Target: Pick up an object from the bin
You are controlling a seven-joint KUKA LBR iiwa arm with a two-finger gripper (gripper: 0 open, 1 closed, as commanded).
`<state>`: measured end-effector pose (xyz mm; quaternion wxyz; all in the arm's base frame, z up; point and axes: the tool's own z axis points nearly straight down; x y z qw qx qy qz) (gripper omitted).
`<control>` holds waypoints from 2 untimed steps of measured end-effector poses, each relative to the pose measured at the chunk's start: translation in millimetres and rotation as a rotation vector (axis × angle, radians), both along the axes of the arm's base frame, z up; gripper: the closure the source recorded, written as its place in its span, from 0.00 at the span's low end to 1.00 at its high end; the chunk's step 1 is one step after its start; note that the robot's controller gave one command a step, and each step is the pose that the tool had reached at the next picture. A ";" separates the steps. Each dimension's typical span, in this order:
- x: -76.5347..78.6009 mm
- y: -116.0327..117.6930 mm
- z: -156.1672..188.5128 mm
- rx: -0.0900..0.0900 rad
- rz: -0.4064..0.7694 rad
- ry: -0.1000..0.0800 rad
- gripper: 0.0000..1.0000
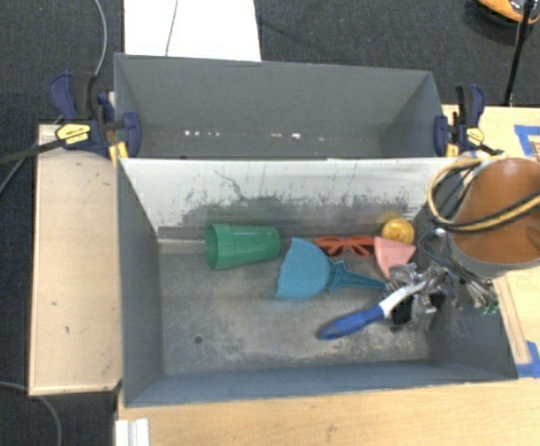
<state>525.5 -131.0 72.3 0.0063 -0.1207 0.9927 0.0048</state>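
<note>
Claw (411, 297) is set low at the white tip of a blue-handled tool (351, 323), which stretches left of it, probably approached there because it lies clear of the others. Open or closed cannot be told. Blue scoop (299, 269) sits up-left.

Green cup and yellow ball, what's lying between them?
In the camera view, a light blue scoop and an orange-red piece lie between the green cup and yellow ball.

Blue-handled tool (351, 322), slim and elongated, lying slanted. Its white end sits right at the pincer (409, 302); the blue handle extends away from it.
</note>
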 end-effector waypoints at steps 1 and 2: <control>-1.0 0.2 3.4 0.000 0.000 0.002 1.00; -3.4 -0.7 24.1 0.000 -0.002 0.011 1.00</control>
